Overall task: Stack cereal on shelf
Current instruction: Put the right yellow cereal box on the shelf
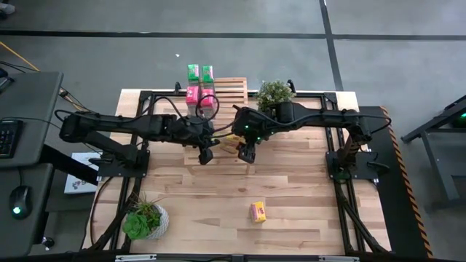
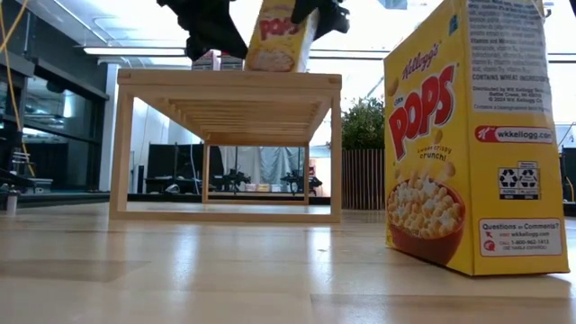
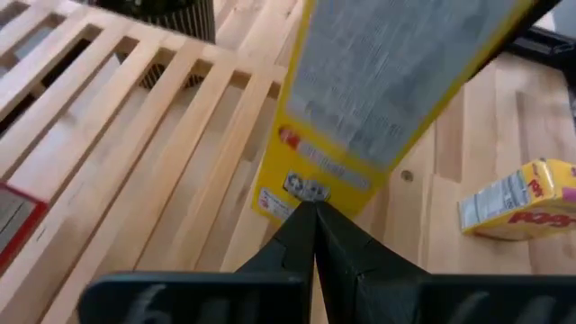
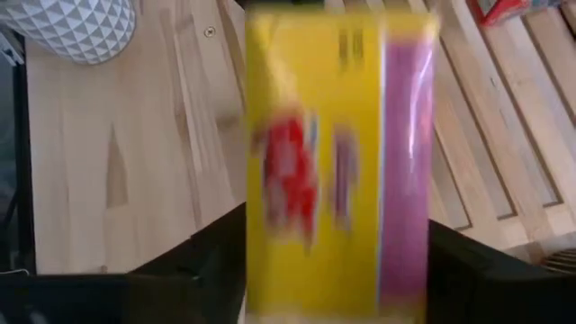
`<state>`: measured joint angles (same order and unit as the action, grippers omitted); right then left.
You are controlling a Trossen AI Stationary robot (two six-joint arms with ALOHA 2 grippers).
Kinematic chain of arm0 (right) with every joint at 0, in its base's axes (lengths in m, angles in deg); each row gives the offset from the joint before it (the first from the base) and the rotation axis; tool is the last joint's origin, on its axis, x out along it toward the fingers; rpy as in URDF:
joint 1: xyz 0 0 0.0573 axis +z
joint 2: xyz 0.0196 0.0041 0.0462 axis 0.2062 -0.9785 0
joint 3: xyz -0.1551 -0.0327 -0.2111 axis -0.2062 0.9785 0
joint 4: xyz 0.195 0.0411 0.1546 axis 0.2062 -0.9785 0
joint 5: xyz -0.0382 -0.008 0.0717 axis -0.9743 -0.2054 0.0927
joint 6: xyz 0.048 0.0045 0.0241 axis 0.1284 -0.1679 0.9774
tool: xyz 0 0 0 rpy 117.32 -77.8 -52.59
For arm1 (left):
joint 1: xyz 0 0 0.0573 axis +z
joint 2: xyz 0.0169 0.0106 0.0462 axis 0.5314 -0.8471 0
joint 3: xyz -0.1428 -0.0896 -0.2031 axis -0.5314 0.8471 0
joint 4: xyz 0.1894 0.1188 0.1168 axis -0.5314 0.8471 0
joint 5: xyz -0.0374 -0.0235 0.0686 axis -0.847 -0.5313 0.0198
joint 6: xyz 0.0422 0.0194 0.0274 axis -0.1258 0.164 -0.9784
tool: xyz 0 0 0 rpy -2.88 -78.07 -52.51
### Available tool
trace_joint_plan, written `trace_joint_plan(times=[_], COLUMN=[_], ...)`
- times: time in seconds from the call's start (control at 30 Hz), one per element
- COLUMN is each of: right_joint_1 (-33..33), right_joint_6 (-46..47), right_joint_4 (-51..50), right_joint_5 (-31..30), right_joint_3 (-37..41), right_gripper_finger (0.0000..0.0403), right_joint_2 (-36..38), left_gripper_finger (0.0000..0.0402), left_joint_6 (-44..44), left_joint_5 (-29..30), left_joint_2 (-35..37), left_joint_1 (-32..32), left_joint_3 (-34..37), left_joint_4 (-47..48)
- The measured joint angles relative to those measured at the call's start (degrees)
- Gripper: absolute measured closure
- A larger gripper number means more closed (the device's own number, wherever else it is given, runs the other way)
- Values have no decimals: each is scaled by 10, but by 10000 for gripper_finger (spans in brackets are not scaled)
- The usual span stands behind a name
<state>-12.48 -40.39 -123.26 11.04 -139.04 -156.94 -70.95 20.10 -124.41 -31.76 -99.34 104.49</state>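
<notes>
Two yellow Corn Pops boxes in my feeds: one (image 2: 277, 34) standing on the slatted shelf (image 2: 225, 88), between the right gripper (image 4: 315, 270) fingers, which sit apart beside it; grip unclear. Left gripper (image 3: 313, 236) is pinched together, touching that box. The other box (image 1: 258, 212) is on the table (image 1: 291, 189).

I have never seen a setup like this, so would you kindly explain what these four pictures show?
Two dark robot arms work at a wooden table. One picture looks down from above, one looks level across the tabletop, and two come from cameras on the wrists. On the table stand a slatted wooden shelf, two potted plants and small cereal boxes: green and pink ones on the shelf, a yellow one alone. The right hand has another yellow box between its fingers above the shelf's edge. The left hand, shut, is beside it.
</notes>
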Motion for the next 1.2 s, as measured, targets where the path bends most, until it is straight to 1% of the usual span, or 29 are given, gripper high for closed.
trace_joint_plan(times=[0.13, 0.37, 0.43, 0.57, 0.7, 0.87, 0.93, 0.97, 1.07, 1.13, 1.2], right_joint_1=[0, 0, 0, -2, -2, -2, 0, 0, 0, 1, 4], right_joint_6=[-6, -15, -22, -40, -56, -69, -70, -68, -26, 25, 85], right_joint_4=[15, 24, 18, -7, -38, -96, -110, -100, -48, 34, 153], right_joint_5=[-7, -9, -9, -9, -9, -8, -3, 2, 15, 22, 21], right_joint_3=[0, 0, 0, -1, -1, 10, 47, 74, 194, 285, 366], right_gripper_finger=[147, 144, 144, 144, 144, 144, 144, 144, 144, 144, 144], right_joint_2=[0, 0, 0, 3, 4, 6, 24, 40, 114, 177, 237], left_gripper_finger=[402, 402, 401, 401, 402, 401, 402, 401, 401, 401, 401], left_joint_6=[18, 24, 24, 21, 37, 60, 67, 72, 91, 102, 112], left_joint_5=[0, 1, 4, 42, 75, 113, 127, 135, 149, 148, 149], left_joint_2=[-1, 2, 13, 43, 88, 143, 167, 179, 223, 259, 299], left_joint_1=[0, 0, 0, 0, 0, 0, -3, -7, -20, -33, -46], left_joint_3=[13, 14, 15, 15, 15, 14, 17, 20, 44, 75, 116], left_joint_4=[7, 11, 27, 69, 103, 124, 130, 125, 114, 71, 6])
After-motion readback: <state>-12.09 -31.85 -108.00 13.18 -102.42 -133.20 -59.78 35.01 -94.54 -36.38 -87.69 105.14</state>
